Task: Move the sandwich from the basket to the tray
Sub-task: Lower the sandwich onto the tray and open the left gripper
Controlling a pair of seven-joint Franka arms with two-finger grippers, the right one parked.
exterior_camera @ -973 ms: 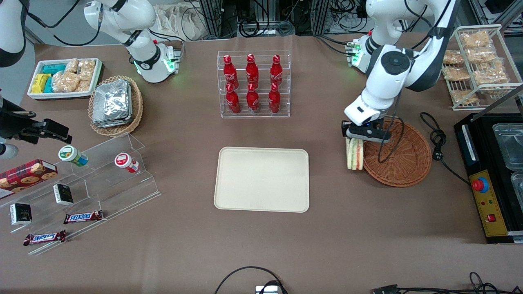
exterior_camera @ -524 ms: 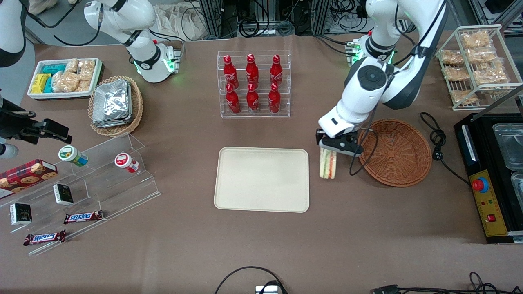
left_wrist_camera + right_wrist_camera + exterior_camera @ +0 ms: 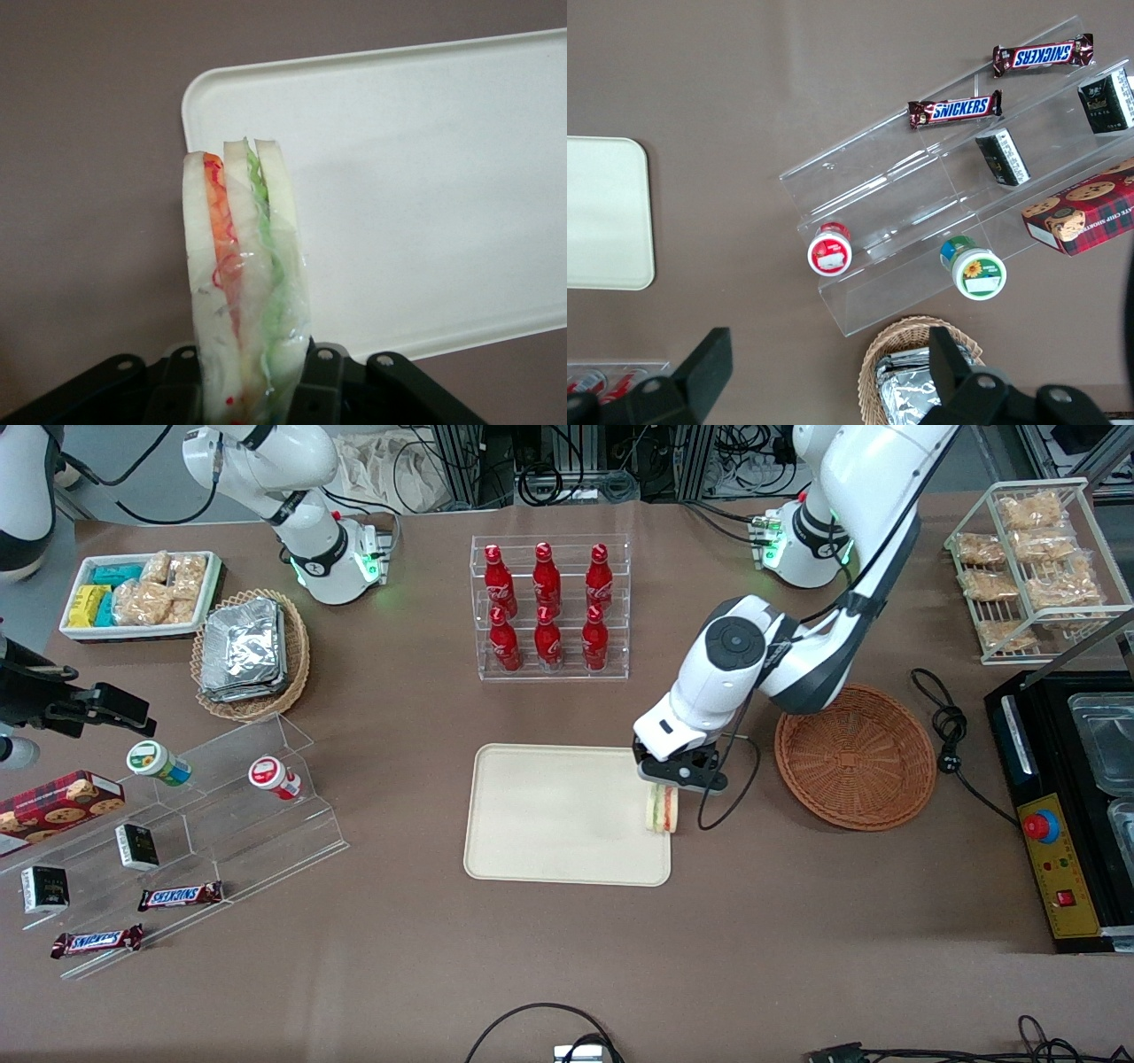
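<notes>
Over the tray's point(image 3: 567, 815) basket-side edge, the hand point(image 3: 675, 778) points down, clamping the sandwich point(image 3: 662, 810) upright.

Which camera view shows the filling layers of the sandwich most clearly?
The left wrist view: the sandwich fills it, held in the end effector, orange and green layers plain. The front view shows it small at the tray edge. The right wrist view lacks it.

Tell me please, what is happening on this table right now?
The left arm's gripper holds the sandwich, jaws shut on it, and hangs over the edge of the tray nearest the basket. The basket holds nothing now. The sandwich is not yet released on the tray.
</notes>
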